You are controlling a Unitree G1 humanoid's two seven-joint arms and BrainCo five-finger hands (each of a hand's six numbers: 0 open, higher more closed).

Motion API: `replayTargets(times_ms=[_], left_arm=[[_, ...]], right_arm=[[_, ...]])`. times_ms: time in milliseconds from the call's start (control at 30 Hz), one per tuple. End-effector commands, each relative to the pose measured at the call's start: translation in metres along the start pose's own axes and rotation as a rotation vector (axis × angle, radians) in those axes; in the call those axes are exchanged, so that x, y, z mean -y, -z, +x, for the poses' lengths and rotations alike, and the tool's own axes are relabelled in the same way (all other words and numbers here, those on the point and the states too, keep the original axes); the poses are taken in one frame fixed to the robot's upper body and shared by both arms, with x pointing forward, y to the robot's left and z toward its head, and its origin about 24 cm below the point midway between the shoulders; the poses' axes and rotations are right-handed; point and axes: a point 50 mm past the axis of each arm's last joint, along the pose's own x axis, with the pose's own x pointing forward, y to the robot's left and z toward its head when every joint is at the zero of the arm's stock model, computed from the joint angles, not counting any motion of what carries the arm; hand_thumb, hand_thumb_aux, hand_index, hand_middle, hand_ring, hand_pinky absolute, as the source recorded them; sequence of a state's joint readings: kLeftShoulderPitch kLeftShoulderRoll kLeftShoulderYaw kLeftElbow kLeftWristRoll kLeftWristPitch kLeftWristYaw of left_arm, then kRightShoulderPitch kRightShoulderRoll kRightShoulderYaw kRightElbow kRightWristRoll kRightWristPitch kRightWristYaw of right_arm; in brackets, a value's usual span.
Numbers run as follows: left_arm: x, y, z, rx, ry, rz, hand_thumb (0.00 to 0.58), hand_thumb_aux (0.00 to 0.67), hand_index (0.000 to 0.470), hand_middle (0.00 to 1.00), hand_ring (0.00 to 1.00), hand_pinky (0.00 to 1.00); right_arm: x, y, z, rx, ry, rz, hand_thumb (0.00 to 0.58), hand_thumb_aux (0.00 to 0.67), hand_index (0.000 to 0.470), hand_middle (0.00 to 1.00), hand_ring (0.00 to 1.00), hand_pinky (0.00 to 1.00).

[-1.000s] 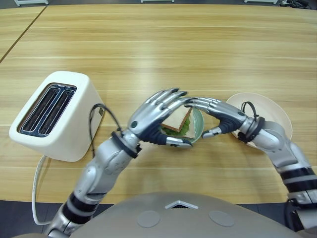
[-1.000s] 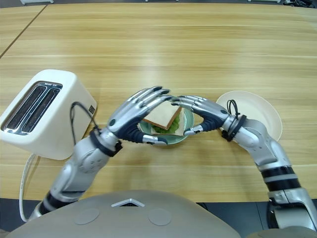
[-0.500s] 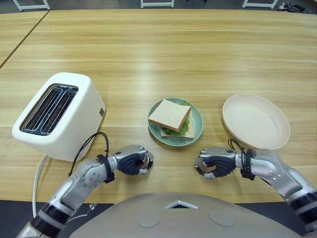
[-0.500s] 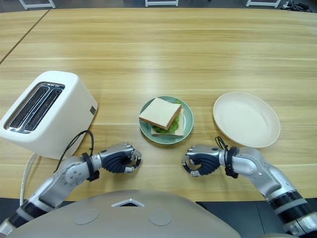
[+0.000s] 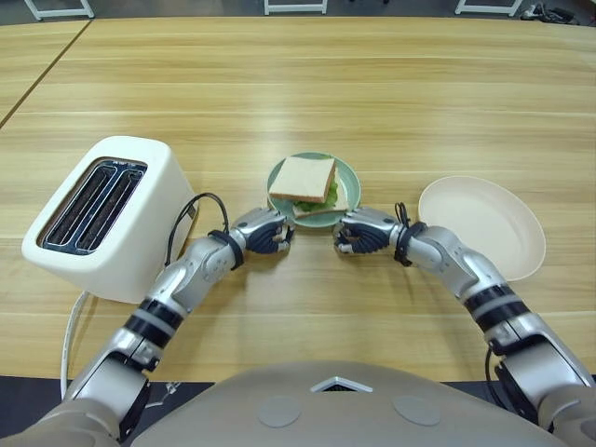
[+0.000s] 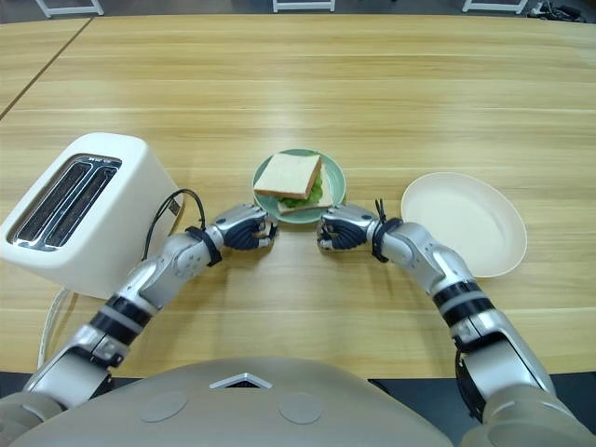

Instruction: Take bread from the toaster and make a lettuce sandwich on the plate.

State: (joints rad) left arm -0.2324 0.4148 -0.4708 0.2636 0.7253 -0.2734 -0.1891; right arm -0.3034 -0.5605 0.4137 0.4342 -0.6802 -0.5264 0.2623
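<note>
Glossy toaster (image 5: 140, 214) (matt wooden table (image 5: 307, 93))

Bright, even overhead light, soft shadows, faint sheen on the table (image 5: 372, 84)

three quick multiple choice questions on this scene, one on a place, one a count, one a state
1. The sandwich lies on:
A the cream plate
B the green plate
C the left hand

2. Slots in the top of the toaster:
A two
B one
C four

3. The left hand and right hand are:
A spread flat
B gripping bread
C fingers curled, holding nothing

Answers:
1 B, the bread and lettuce rest on the green plate.
2 A, two dark slots run side by side.
3 C, both fists are closed near the green plate's rim with nothing in them.
</note>
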Motion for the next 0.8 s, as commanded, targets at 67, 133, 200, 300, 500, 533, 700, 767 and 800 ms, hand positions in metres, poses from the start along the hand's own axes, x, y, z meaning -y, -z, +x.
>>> replayTargets(times_ms=[67, 133, 200, 300, 500, 533, 700, 767, 800], left_arm=[[-0.001, -0.006, -0.008, 0.041, -0.055, -0.027, 0.58, 0.67, 0.47, 1.0, 1.0, 1.0], [-0.006, -0.026, -0.034, 0.111, -0.136, -0.111, 0.382, 0.279, 0.195, 0.04, 0.04, 0.04], [-0.012, -0.044, -0.066, 0.136, -0.227, -0.174, 0.0, 0.0, 0.0, 0.0, 0.0, 0.0], [-0.018, -0.063, -0.111, 0.181, -0.369, -0.407, 0.0, 0.0, 0.0, 0.0, 0.0, 0.0], [-0.008, -0.038, -0.123, 0.158, -0.496, -0.713, 0.0, 0.0, 0.0, 0.0, 0.0, 0.0], [-0.007, -0.036, -0.121, 0.158, -0.492, -0.722, 0.0, 0.0, 0.0, 0.0, 0.0, 0.0], [0.001, -0.032, -0.118, 0.172, -0.48, -0.769, 0.0, 0.0, 0.0, 0.0, 0.0, 0.0], [0.004, -0.029, -0.117, 0.171, -0.481, -0.802, 0.0, 0.0, 0.0, 0.0, 0.0, 0.0], [0.005, -0.027, -0.117, 0.171, -0.484, -0.809, 0.0, 0.0, 0.0, 0.0, 0.0, 0.0]], right_arm=[[0.002, 0.003, -0.011, 0.018, 0.08, 0.033, 0.136, 0.084, 0.059, 0.39, 0.39, 0.39], [0.021, -0.001, -0.039, 0.056, 0.24, 0.063, 0.0, 0.0, 0.0, 0.0, 0.0, 0.0], [0.031, -0.01, -0.067, 0.113, 0.365, 0.173, 0.0, 0.0, 0.0, 0.0, 0.0, 0.0], [0.026, -0.027, -0.093, 0.235, 0.467, 0.409, 0.0, 0.0, 0.0, 0.0, 0.0, 0.0], [0.013, -0.033, -0.082, 0.297, 0.473, 0.635, 0.0, 0.0, 0.0, 0.0, 0.0, 0.0], [0.012, -0.032, -0.082, 0.3, 0.477, 0.654, 0.0, 0.0, 0.0, 0.0, 0.0, 0.0], [0.015, -0.032, -0.082, 0.329, 0.5, 0.698, 0.0, 0.0, 0.0, 0.0, 0.0, 0.0], [0.012, -0.033, -0.08, 0.336, 0.49, 0.715, 0.0, 0.0, 0.0, 0.0, 0.0, 0.0], [0.011, -0.033, -0.079, 0.342, 0.486, 0.727, 0.0, 0.0, 0.0, 0.0, 0.0, 0.0]])
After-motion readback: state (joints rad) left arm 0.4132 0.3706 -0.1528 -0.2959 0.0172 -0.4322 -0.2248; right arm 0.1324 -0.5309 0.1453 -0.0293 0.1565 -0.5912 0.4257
